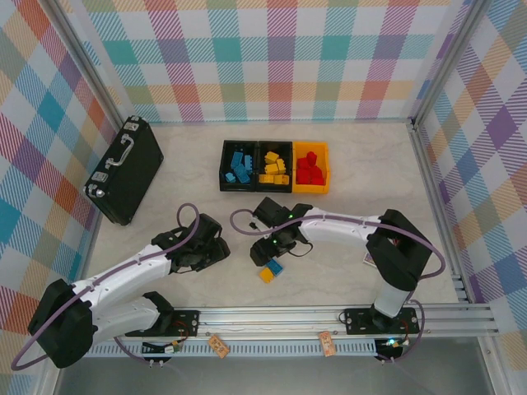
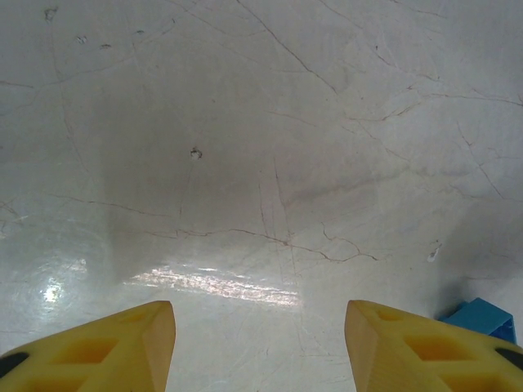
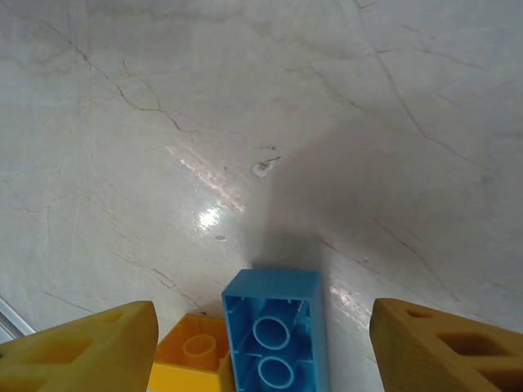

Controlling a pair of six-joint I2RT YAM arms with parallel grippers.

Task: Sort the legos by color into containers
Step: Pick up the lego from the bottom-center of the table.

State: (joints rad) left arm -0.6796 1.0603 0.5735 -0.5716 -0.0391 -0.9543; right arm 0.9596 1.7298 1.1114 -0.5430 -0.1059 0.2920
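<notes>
Two loose legos, a blue lego [image 3: 276, 339] lying hollow side up and an orange lego [image 3: 190, 361] touching its left side, sit on the pale table [image 1: 370, 177] near its front edge, well in front of the containers [image 1: 276, 188]. Those bins already hold blue bricks on the left, yellow in the middle and red on the right. The right gripper [image 3: 261, 318] hangs over the loose pair, fingers apart and clear of the blue one. To its left the left gripper [image 2: 260, 327] is spread over bare table, with a black briefcase [image 1: 123, 169] at the far left.
</notes>
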